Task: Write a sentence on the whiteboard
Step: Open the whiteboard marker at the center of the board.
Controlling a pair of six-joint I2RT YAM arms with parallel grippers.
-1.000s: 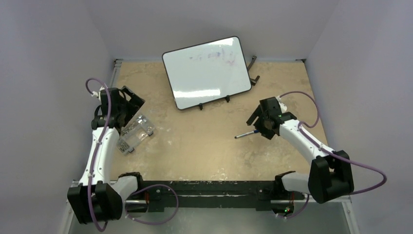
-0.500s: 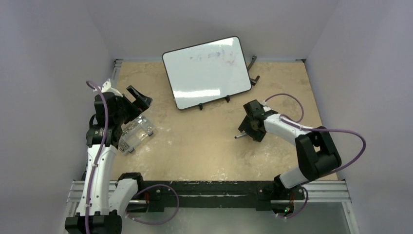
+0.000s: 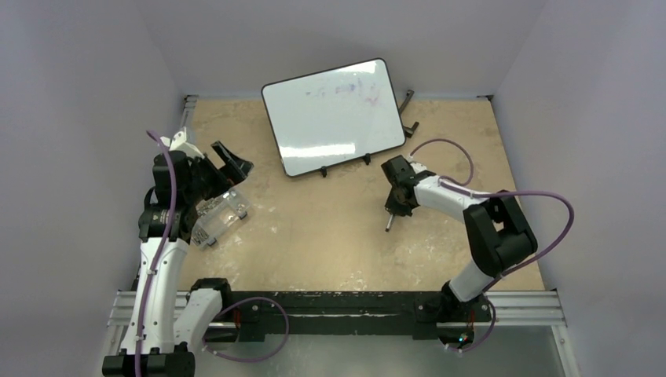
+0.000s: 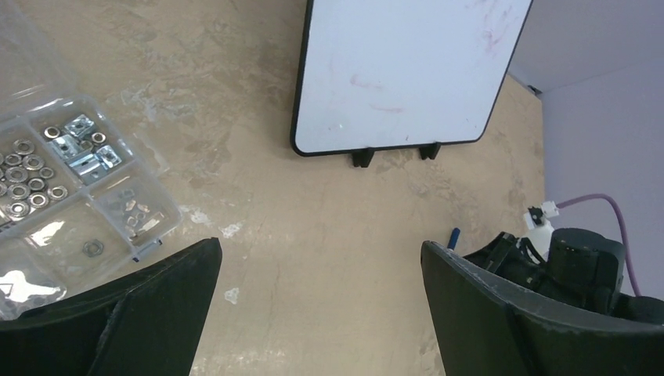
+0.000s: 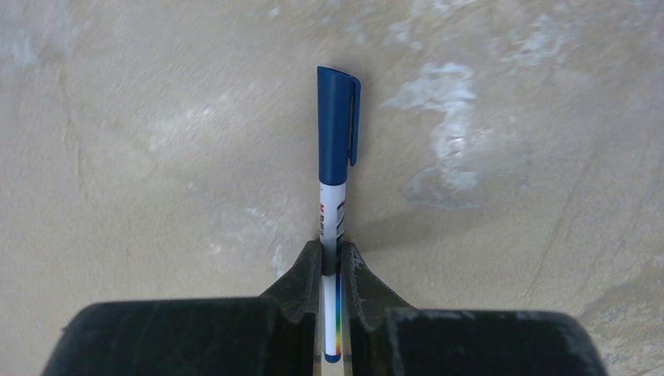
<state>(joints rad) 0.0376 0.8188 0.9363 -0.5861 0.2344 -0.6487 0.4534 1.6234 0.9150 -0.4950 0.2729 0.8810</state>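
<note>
Top view: whiteboard [image 3: 334,118] stands propped on its feet at the far middle of the counter [image 3: 314,243], leaning back. No sentence on it, only faint smudges. Right hand [image 3: 395,200], near the board's lower right corner, is closed on a marker [image 3: 389,222]. Left hand [image 3: 228,161] is spread wide and empty, near a parts box [image 3: 216,216]. Left wrist view: board is glossy and thin-framed, judged light and apt to slide or tip, so write gently. Nothing lies between this hand's jaws. Right wrist view: fingers [image 5: 301,274] pinch the white barrel toward its tail, the blue cap on and pointing away. Marker judged light, stiff and smooth; it may twist in so narrow a pinch. Cap is the place to pull.
</note>
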